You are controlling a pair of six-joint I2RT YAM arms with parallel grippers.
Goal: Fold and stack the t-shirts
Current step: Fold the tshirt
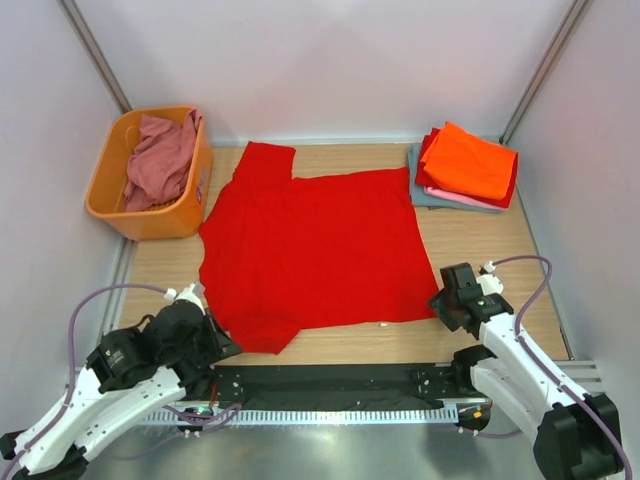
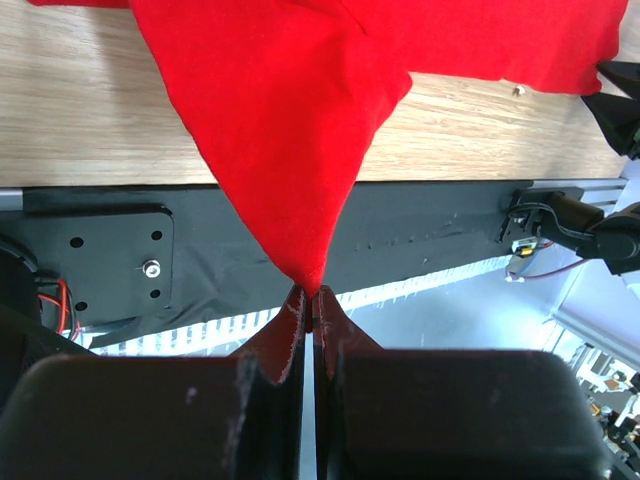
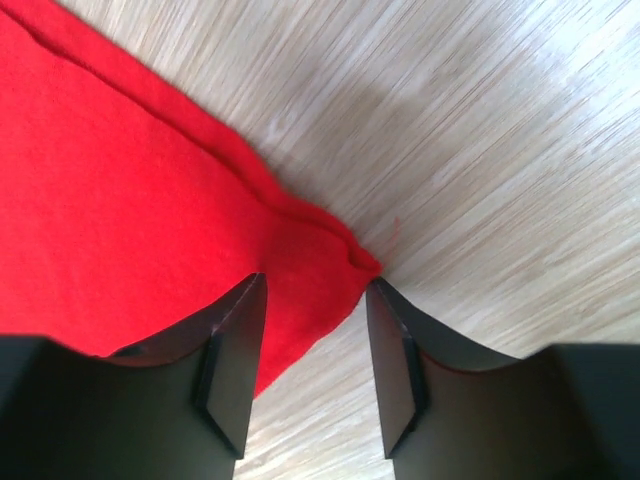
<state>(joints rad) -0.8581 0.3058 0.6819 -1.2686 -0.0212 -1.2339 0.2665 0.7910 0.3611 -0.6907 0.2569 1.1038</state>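
Note:
A large bright red t-shirt (image 1: 305, 245) lies spread flat on the wooden table. My left gripper (image 1: 222, 345) is shut on its near left sleeve tip (image 2: 305, 270), which hangs over the black front rail. My right gripper (image 1: 440, 300) is open, jaws straddling the shirt's near right hem corner (image 3: 340, 250), just above the wood. A stack of folded t-shirts (image 1: 465, 165), orange on top of red, pink and grey-blue, sits at the back right. A dusty rose shirt (image 1: 160, 155) lies crumpled in the basket.
An orange plastic basket (image 1: 150, 215) stands at the back left corner. A black rail (image 1: 330, 385) runs along the table's near edge between the arm bases. White walls enclose the table on three sides.

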